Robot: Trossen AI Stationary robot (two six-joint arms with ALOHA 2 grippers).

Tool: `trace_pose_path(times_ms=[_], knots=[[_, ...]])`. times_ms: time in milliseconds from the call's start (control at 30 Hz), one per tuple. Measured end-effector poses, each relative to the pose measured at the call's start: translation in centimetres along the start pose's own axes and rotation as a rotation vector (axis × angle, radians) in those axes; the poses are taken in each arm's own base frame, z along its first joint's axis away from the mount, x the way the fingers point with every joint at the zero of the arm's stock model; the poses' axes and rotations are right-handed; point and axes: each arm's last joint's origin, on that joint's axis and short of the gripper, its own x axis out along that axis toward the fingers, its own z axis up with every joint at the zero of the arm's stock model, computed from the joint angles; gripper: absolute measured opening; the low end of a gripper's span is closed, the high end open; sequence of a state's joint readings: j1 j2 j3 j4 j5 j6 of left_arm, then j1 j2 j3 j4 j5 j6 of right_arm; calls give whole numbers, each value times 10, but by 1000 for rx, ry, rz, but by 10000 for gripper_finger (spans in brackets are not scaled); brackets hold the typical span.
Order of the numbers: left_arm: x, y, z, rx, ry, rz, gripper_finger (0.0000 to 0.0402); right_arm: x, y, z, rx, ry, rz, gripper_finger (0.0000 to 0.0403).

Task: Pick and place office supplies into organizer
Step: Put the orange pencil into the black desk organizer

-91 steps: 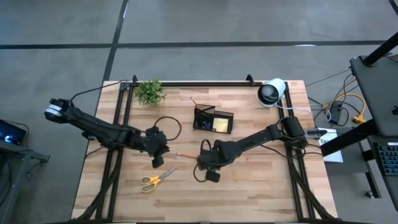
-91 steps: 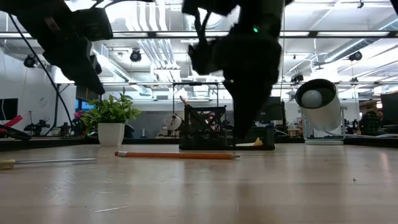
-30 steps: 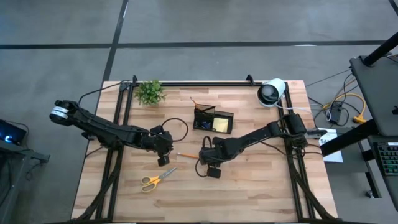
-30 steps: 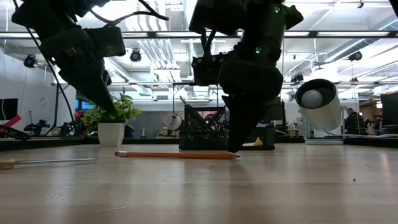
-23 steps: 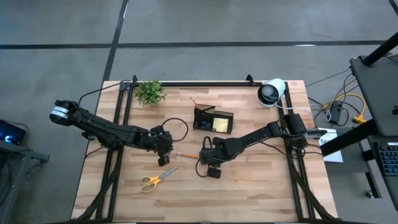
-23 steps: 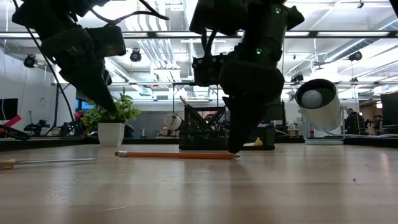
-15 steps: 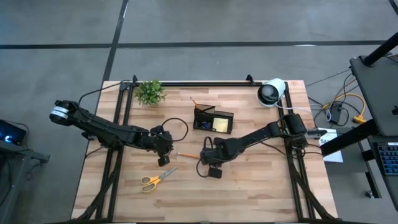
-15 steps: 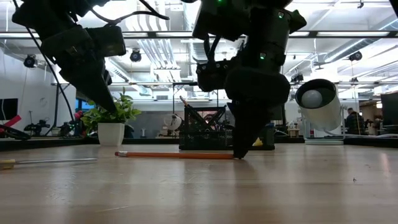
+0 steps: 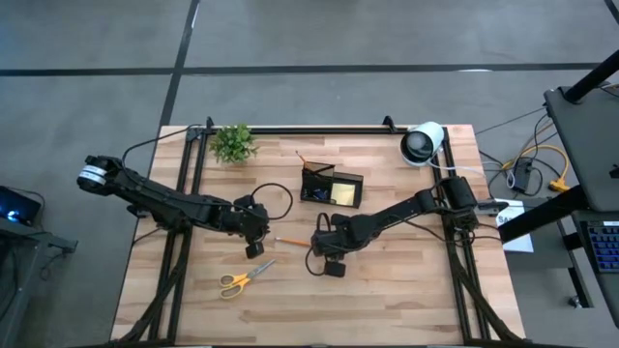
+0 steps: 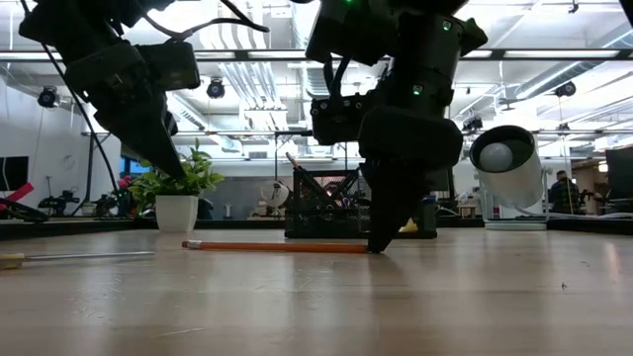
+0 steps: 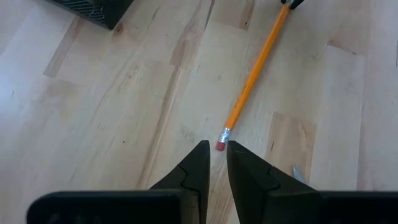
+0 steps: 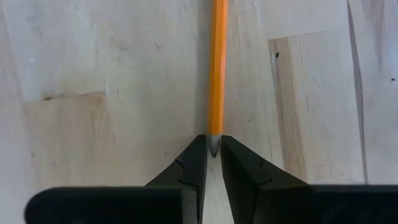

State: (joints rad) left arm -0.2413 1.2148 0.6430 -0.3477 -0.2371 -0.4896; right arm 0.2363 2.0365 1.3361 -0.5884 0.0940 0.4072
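At the pencil (image 12: 217,68) tip, right gripper (image 12: 213,155) points steeply down.

- Grey concrete floor (image 9: 319,39) fills the top of the high view, crossed by dark seam lines.
- A light wooden table (image 9: 387,300) sits at centre — planks of pale grain.
- In the low view, a white ceiling with pipes and strip lights (image 10: 247,74) spans the upper frame.
- Dark desks (image 9: 590,145) stand at the right edge.

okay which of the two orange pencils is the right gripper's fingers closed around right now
The pencil lying flat on the table, its sharpened tip between the right gripper fingers. The other pencil stands tilted in the organizer, untouched.
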Motion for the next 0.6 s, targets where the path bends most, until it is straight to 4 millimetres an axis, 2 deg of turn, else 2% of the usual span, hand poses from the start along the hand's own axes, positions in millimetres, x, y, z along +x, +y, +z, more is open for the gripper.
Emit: trace_pose_path(times_ms=[233,433,600], knots=[[1,1,-2,1,6,4,39,1,0,-2,-1,2,0,12],[5,2,-4,6,30,-7,39,2,0,-2,-1,0,0,10],[17,-4,-3,91,49,-82,39,2,0,-2,3,-10,4,9]])
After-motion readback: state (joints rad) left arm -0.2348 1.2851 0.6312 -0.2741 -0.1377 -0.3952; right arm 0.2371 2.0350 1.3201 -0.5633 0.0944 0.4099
